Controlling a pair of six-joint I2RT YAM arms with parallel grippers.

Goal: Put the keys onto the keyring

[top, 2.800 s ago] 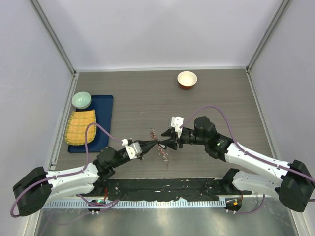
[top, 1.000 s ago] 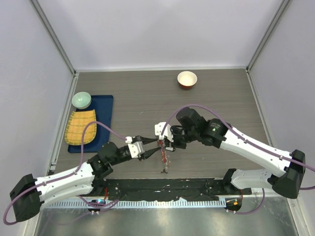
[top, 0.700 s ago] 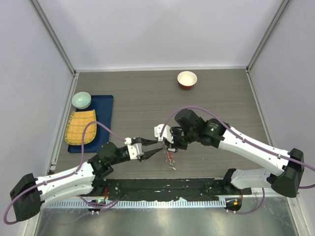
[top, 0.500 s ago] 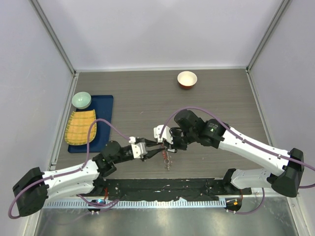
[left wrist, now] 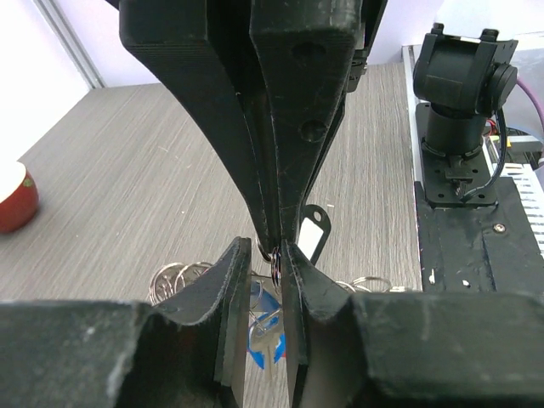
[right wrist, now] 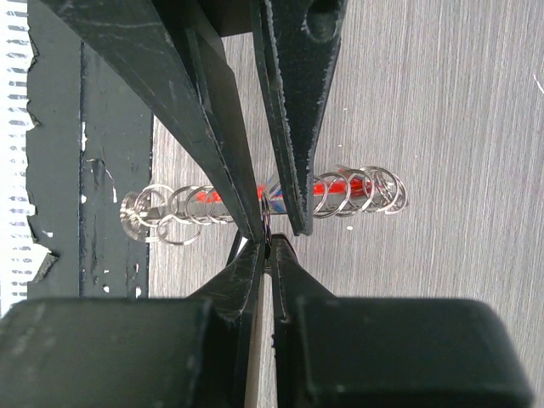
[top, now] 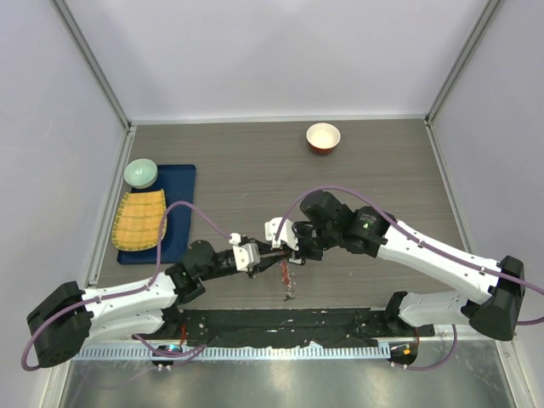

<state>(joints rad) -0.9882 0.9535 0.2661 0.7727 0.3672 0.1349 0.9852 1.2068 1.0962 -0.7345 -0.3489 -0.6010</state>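
Note:
My right gripper (top: 286,250) (right wrist: 267,244) is shut on a small dark ring (right wrist: 266,223) (left wrist: 276,257), held above the table. A black-and-white oval key (left wrist: 311,237) hangs at that ring. My left gripper (top: 270,252) (left wrist: 265,252) meets it tip to tip with its jaws slightly apart; the ring sits against one left finger, not clamped. Below hangs the keyring (right wrist: 340,186) (top: 287,279), a red bar threaded with several silvery rings (right wrist: 161,208). A blue-headed key (left wrist: 267,321) hangs under my left fingers.
A red-rimmed white bowl (top: 323,136) (left wrist: 12,197) stands at the back. A blue tray (top: 180,187) with a green bowl (top: 140,172) and a yellow mat (top: 140,219) is at the left. The black base strip (top: 280,323) runs along the near edge.
My left gripper has moved right, up to the right gripper's tips. The right gripper has held still for the last second, after turning earlier. The hanging keyring cluster shifted slightly.

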